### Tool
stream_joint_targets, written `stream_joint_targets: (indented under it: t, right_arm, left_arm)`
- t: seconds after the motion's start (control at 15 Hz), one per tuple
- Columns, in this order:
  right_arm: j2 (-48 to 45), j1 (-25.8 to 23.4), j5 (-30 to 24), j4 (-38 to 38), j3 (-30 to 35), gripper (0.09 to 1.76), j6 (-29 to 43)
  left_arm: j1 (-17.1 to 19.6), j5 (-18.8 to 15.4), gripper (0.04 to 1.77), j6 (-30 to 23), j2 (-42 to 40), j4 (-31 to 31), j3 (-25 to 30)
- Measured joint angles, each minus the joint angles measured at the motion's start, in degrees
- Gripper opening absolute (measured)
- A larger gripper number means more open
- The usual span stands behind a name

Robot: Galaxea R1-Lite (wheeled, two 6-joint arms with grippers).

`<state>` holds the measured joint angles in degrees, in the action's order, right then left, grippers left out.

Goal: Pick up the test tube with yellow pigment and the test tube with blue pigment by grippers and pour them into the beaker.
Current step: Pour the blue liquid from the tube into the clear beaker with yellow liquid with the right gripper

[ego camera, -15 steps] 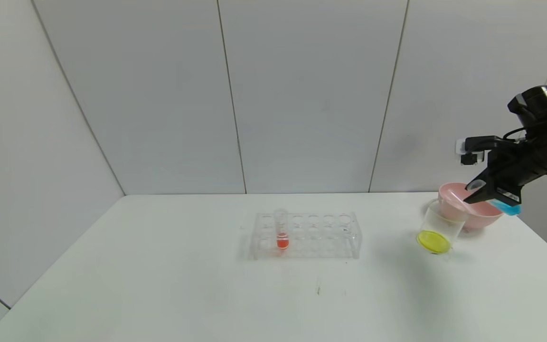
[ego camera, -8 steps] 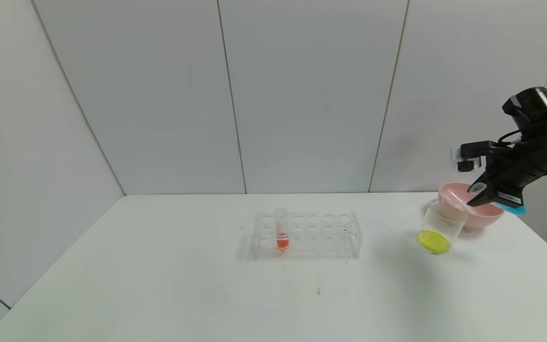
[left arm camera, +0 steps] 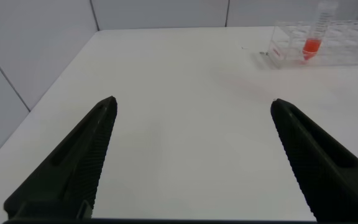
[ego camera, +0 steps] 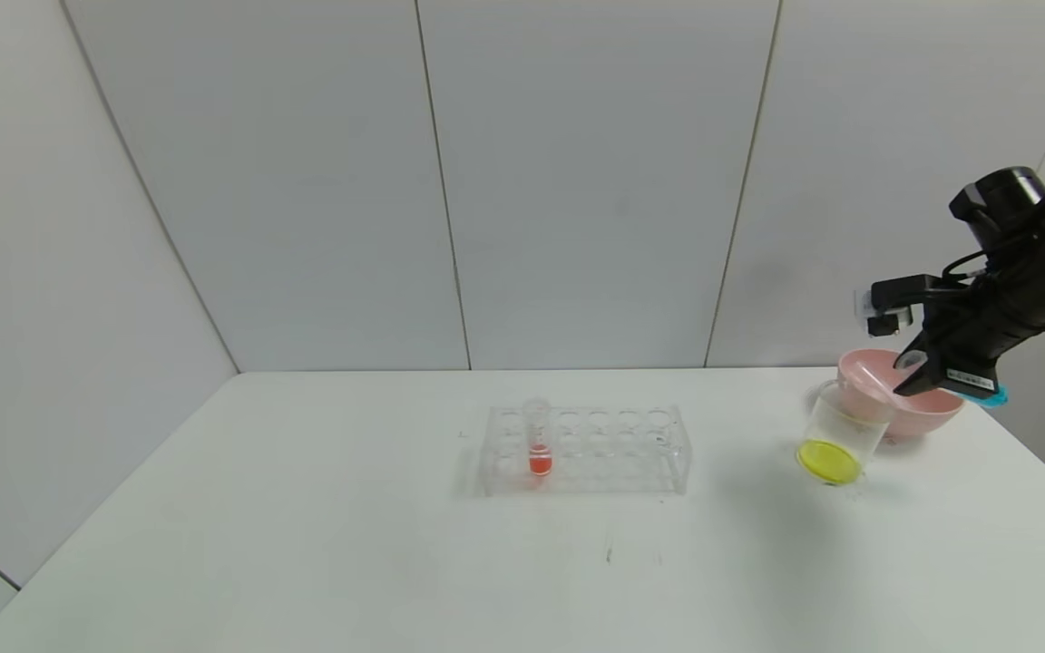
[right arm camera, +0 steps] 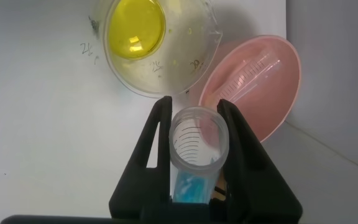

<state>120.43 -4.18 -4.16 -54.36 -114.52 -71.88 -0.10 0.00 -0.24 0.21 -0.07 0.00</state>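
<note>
My right gripper [ego camera: 909,374] is shut on the test tube with blue pigment [right arm camera: 197,149] at the table's far right. The tube lies tilted, open mouth towards the beaker [ego camera: 840,433], with the blue liquid at its closed end by my palm. Its cyan end [ego camera: 994,396] peeks out behind the fingers. In the right wrist view the beaker [right arm camera: 157,46] holds yellow liquid and lies beyond the gripper [right arm camera: 194,104]. No tube holding yellow pigment is in view. My left gripper [left arm camera: 194,104] hangs open over bare table, empty.
A pink bowl [ego camera: 917,413] stands just behind the beaker with an empty clear tube [right arm camera: 247,71] lying in it. A clear rack [ego camera: 586,449] at the table's middle holds one tube of orange-red liquid [ego camera: 538,440]. The table's right edge runs close by.
My right arm has shifted slightly left and turned with the tube. The tube's cyan end now shows less behind the fingers. The beaker, bowl and rack have stayed put.
</note>
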Motion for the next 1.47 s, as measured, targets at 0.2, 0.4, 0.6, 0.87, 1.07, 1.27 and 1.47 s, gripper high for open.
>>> stream_joint_targets:
  t: [0.2, 0.4, 0.6, 0.87, 1.07, 1.27, 1.47]
  right_arm:
    - [0.3, 0.9, 3.4, 0.1, 0.0, 0.54, -0.2]
    - [0.9, 1.7, 4.8, 0.5, 0.0, 0.54, -0.7]
    - [1.5, 2.6, 6.0, 1.7, -0.1, 0.54, -0.8]
    - [2.1, 3.4, 8.8, 3.0, -0.1, 0.54, -1.1]
    - [2.3, 3.8, 10.1, 3.8, -0.1, 0.54, -1.6]
    - [2.3, 4.3, 12.9, 4.7, -0.1, 0.54, -3.0]
    - [2.3, 4.8, 14.7, 5.0, -0.1, 0.54, -3.7]
  left_arm:
    - [0.0, 0.0, 1.76, 0.0, 0.0, 0.0, 0.0]
    - [0.0, 0.0, 1.76, 0.0, 0.0, 0.0, 0.0]
    - [0.0, 0.0, 1.76, 0.0, 0.0, 0.0, 0.0]
    - [0.0, 0.0, 1.76, 0.0, 0.0, 0.0, 0.0]
    - [0.0, 0.0, 1.76, 0.0, 0.0, 0.0, 0.0]
    - [0.0, 0.0, 1.76, 0.0, 0.0, 0.0, 0.0]
    - [0.0, 0.0, 1.76, 0.0, 0.0, 0.0, 0.0]
